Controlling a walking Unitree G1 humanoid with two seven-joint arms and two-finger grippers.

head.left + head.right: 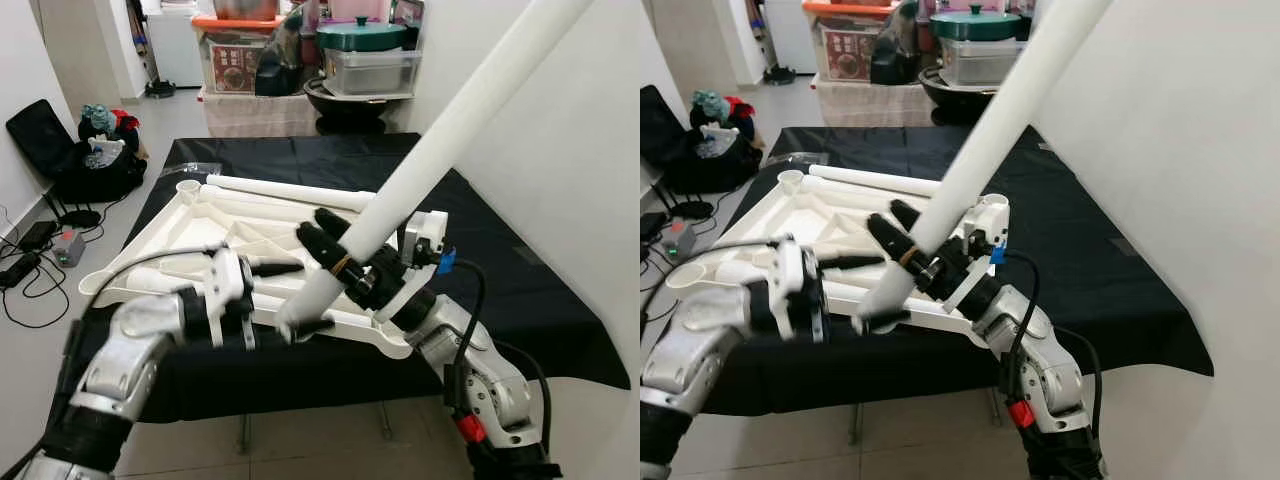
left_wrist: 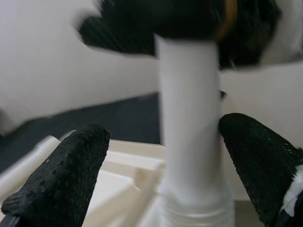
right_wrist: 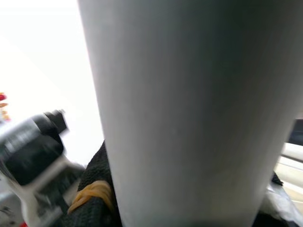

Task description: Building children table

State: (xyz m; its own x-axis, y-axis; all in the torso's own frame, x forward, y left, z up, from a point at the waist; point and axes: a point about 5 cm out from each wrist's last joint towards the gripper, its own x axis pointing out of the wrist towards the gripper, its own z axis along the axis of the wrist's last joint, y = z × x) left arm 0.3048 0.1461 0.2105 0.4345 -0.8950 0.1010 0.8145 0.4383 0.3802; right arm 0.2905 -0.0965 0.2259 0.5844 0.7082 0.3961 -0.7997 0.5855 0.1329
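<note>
While right claw (image 1: pixel 335 255) grips leg (image 1: pixel 440 140) | left claw (image 1: pixel 285 295) seemingly apart

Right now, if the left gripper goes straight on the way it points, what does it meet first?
Most likely the white table leg held by the right gripper. The left gripper is open, and the leg stands just ahead between its fingers.

Tabletop (image 1: pixel 250 225): white plastic, laid upside down on the black-covered surface, ribs and a corner socket facing up.
Held leg (image 1: pixel 440 140): long white tube, tilted steeply, threaded lower end near the tabletop's front edge.
Spare leg (image 1: pixel 290 191): laid flat along the tabletop's far edge.
</note>
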